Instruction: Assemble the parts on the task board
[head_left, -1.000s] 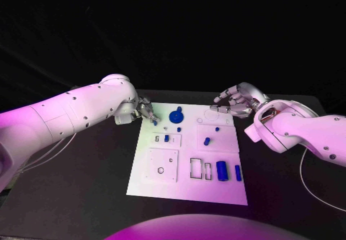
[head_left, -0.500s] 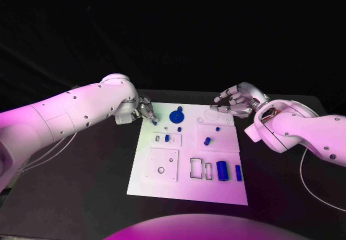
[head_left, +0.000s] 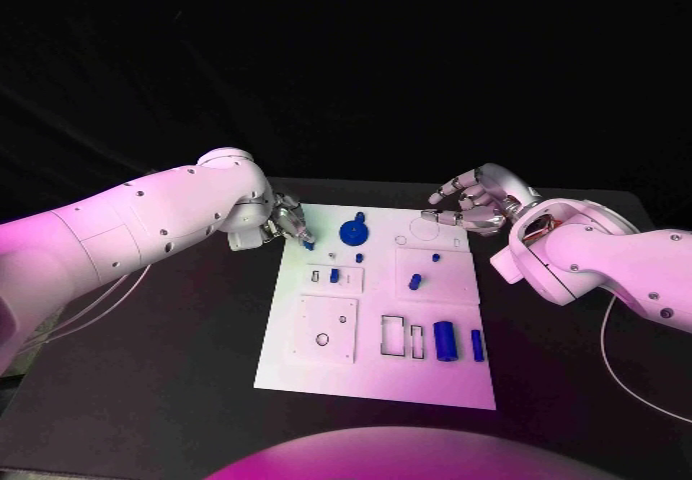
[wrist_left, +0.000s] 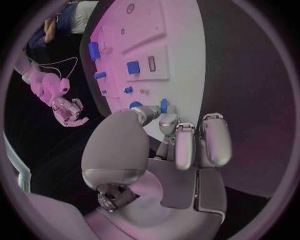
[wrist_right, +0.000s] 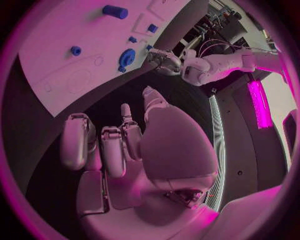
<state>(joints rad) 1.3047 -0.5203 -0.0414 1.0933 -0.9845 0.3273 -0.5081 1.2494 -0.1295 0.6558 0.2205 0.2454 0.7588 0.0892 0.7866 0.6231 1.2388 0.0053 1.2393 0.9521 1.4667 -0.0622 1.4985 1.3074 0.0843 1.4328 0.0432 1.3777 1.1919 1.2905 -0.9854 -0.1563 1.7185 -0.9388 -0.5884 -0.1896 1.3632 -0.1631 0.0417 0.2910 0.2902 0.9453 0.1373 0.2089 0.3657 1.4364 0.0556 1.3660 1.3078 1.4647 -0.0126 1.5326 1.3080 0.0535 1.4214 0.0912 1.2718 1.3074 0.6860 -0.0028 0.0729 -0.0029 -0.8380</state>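
Two silver hands flank the flat white task board (head_left: 378, 330).

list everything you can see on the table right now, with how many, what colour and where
table: one, black, under everything.
task board: one, white plate, middle of the table.
round knob part: one, blue, far end of the board.
small part at the left hand: one, blue, far left corner of the board, at the fingertips; whether it is held cannot be told.
small parts mid-board: about three, blue, in the board's middle rows.
upright blocks: two, blue, near right part of the board.
left hand: one, silver, at the board's far left corner.
right hand: one, silver, fingers curled, holding nothing, beyond the board's far right corner.
arms: two, white, one from each side.
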